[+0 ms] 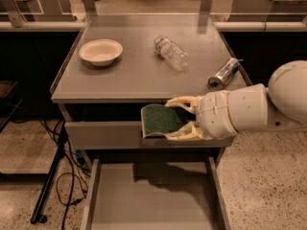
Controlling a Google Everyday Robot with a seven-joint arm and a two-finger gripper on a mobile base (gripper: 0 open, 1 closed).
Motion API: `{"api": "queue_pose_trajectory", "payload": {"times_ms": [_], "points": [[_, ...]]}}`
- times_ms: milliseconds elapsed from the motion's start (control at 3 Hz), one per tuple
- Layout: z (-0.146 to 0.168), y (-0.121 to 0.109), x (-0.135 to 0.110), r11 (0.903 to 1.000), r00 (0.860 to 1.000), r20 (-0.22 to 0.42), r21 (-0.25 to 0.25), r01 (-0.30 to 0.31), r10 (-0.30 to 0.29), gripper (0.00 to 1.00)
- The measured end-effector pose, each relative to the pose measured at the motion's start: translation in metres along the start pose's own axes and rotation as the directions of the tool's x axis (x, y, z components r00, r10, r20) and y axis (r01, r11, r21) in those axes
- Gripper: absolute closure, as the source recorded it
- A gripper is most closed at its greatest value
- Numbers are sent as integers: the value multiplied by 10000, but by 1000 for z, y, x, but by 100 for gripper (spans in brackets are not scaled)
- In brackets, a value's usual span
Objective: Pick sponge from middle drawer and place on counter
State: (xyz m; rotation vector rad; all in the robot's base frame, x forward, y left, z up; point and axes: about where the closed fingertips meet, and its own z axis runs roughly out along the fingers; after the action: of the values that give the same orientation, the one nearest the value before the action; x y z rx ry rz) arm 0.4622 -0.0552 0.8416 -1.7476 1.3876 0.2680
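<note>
My gripper (178, 119) is shut on the sponge (160, 120), dark green face up with a pale yellow underside at its lower edge. I hold it in the air in front of the counter's front edge, above the open middle drawer (144, 200). The drawer is pulled out at the bottom of the view, with a flat pale floor and thin side walls, and my arm's shadow lies on it. The counter (139, 75) is the flat grey cabinet top behind the sponge.
On the counter are a white bowl (100, 51) at the left, a clear plastic bottle (171, 52) lying in the middle and a metal can (223, 74) lying near the right edge. A closed grey drawer front (100, 134) sits above the open drawer. Cables hang at the left.
</note>
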Motion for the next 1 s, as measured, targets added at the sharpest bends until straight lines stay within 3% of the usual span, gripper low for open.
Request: {"api": "queue_pose_trajectory", "payload": {"times_ms": [333,667,1000], "points": [[0,-7,-2,9994,9965,-813,-294,190,-214,100],[0,-3,-22,9935,9767,-1960,-884,718,-880,100],[0,-3,-22,9935,9766,-1960,-884,718,-880,100]]}}
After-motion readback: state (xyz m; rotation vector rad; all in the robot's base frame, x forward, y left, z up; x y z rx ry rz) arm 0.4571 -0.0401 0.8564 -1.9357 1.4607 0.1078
